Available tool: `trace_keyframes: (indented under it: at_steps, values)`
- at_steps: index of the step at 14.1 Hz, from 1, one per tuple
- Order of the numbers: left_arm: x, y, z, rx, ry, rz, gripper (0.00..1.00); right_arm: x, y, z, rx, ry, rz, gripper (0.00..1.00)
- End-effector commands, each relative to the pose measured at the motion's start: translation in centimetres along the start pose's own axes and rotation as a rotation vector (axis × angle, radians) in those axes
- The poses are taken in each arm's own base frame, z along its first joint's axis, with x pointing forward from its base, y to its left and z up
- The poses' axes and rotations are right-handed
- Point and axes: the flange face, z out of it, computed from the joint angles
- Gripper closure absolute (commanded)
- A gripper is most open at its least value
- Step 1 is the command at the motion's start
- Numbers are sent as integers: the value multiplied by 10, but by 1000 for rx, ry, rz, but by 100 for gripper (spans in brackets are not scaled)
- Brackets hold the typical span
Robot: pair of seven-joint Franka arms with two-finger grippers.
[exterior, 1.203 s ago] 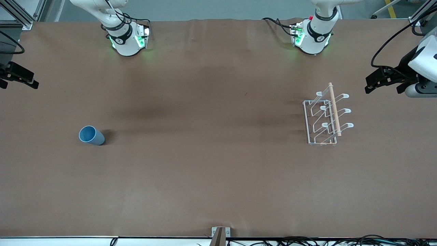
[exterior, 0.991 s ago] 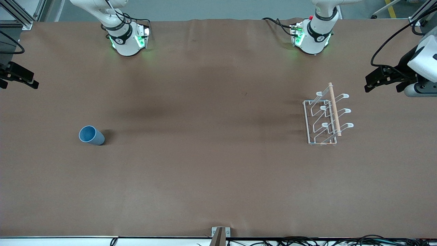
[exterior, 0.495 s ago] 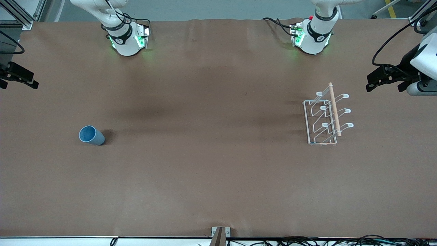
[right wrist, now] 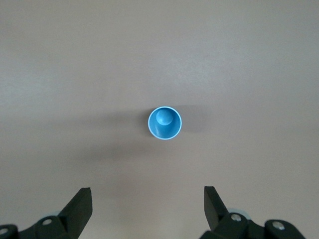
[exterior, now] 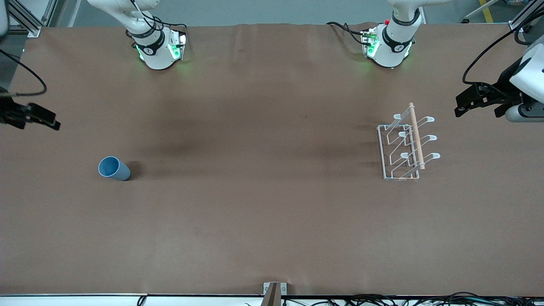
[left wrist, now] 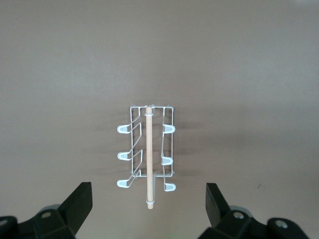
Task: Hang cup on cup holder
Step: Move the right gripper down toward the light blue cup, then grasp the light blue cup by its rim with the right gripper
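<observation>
The light-blue cup (exterior: 114, 168) stands upright, mouth up, on the brown table toward the right arm's end. It also shows in the right wrist view (right wrist: 165, 123). The white wire cup holder (exterior: 403, 146) with its wooden rod stands toward the left arm's end and shows in the left wrist view (left wrist: 147, 149). My right gripper (exterior: 40, 123) is open and empty in the air over the table's edge, apart from the cup; its view shows it (right wrist: 147, 191) wide open. My left gripper (exterior: 477, 111) is open and empty, up beside the holder (left wrist: 148, 191).
Both arm bases (exterior: 158, 46) (exterior: 389, 42) stand along the table edge farthest from the front camera. A small metal bracket (exterior: 274, 291) sits at the edge nearest to that camera. Cables run along that edge.
My right gripper has moved in over the table's edge, closer to the cup. My left gripper has barely shifted. Cup and holder have not moved.
</observation>
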Motion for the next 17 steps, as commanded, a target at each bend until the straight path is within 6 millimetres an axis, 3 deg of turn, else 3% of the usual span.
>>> trace_keyframes:
  at_steps: [1, 5, 8, 14, 17]
  values:
    - [6, 0, -8, -19, 10, 11, 0, 7, 9, 58, 3, -30, 8, 1]
    - [7, 1, -6, -19, 7, 13, 0, 27, 21, 144, -4, -43, 22, 1]
    - [10, -4, -1, -20, -1, 15, 0, 35, 43, 198, -3, -61, 19, 1]
    - [9, -5, -4, -18, 4, 41, 0, 19, 48, 285, -12, -45, 17, 2]
    - [9, 5, -6, -21, 9, 60, 0, 19, 47, 312, -11, -64, 16, 5]
